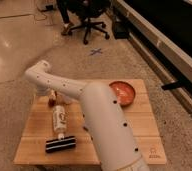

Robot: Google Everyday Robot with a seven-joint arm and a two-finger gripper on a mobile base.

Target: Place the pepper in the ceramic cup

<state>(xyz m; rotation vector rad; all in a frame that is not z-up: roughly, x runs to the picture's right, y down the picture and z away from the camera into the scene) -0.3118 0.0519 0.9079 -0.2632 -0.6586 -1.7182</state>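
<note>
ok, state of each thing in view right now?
gripper: over the table's far-left corner, at the pepper.
pepper: by the gripper; held or not, unclear.
white bottle: lying on its side.
orange-red bowl: upright, far right.
black object: lying flat, near front edge.
ceramic cup: not visible.

The single arm [106, 127] rises thick and white from the 5 o'clock edge of the view. It narrows past an elbow and stretches out low toward 10 o'clock. At its far end the rounded wrist [38, 75] bends downward. The gripper [43, 92] hangs under it, at the 10 o'clock corner of the surface [149, 125], fingers apart, pointing down.
</note>
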